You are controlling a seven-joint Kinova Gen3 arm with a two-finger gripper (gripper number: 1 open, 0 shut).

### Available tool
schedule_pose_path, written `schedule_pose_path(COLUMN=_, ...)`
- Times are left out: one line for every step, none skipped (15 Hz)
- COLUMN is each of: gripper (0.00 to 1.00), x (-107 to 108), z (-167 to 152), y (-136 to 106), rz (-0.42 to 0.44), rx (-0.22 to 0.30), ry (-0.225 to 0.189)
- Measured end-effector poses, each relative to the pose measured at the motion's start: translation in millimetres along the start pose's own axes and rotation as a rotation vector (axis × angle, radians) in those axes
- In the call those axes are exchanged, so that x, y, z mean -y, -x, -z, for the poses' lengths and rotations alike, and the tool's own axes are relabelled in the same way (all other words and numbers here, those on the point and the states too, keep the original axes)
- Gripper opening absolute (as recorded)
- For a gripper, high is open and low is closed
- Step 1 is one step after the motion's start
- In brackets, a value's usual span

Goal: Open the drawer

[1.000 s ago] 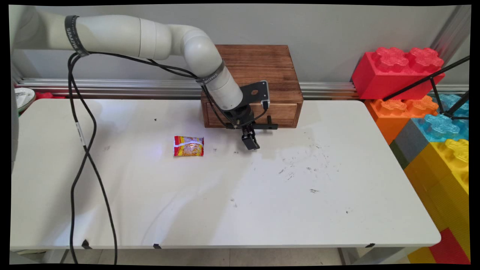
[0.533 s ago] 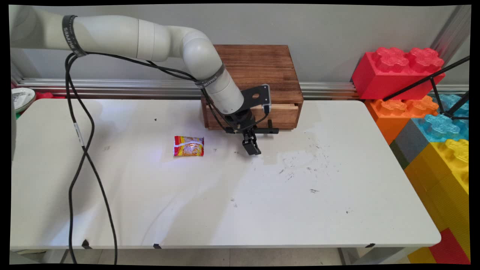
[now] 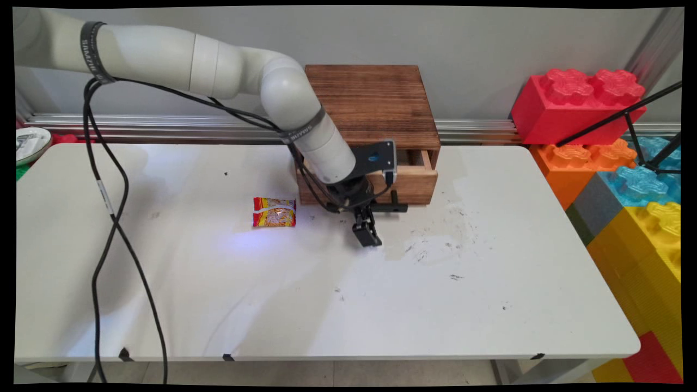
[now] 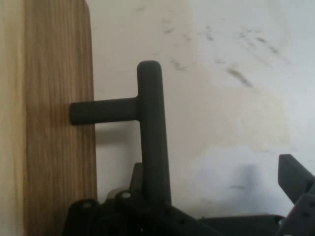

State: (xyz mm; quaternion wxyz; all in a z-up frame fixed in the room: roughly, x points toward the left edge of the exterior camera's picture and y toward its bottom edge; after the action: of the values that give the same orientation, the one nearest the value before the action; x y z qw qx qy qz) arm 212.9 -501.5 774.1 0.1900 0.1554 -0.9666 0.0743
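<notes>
Drawer (image 3: 416, 177) had slid further out of the box (image 3: 370, 103); we saw the gripper (image 3: 366, 235) fingers (image 4: 295, 182) spread at its handle (image 4: 152, 132), unclamped, so it might slip off.

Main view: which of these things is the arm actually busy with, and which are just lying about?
Busy with:
- gripper at the black drawer handle
- drawer, partly pulled out of the wooden box

Lying about:
- red snack packet, apart from the gripper on the table
- big toy bricks off the table's right end
- white dish at the left edge
</notes>
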Motion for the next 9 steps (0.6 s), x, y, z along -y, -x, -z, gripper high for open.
schedule_pose_path(gripper=1.00, x=-5, z=-1, y=0, rz=-0.004, rx=-0.002, ry=0.006)
schedule_pose_path(gripper=1.00, x=-12, z=-3, y=-1, rz=-0.008, rx=-0.003, ry=0.012)
schedule_pose_path(gripper=1.00, x=-18, z=-4, y=-2, rz=-0.011, rx=-0.005, ry=0.016)
schedule_pose_path(gripper=1.00, x=-24, z=-5, y=-3, rz=-0.012, rx=-0.006, ry=0.020)
schedule_pose_path(gripper=1.00, x=-31, z=-6, y=-4, rz=-0.011, rx=-0.009, ry=0.023)
schedule_pose_path(gripper=1.00, x=-37, z=-7, y=-5, rz=-0.009, rx=-0.012, ry=0.026)
schedule_pose_path(gripper=1.00, x=-43, z=-8, y=-6, rz=-0.007, rx=-0.015, ry=0.029)
schedule_pose_path(gripper=1.00, x=-50, z=-8, y=-8, rz=-0.004, rx=-0.018, ry=0.033)
schedule_pose_path(gripper=1.00, x=-55, z=-8, y=-9, rz=0.000, rx=-0.020, ry=0.035)
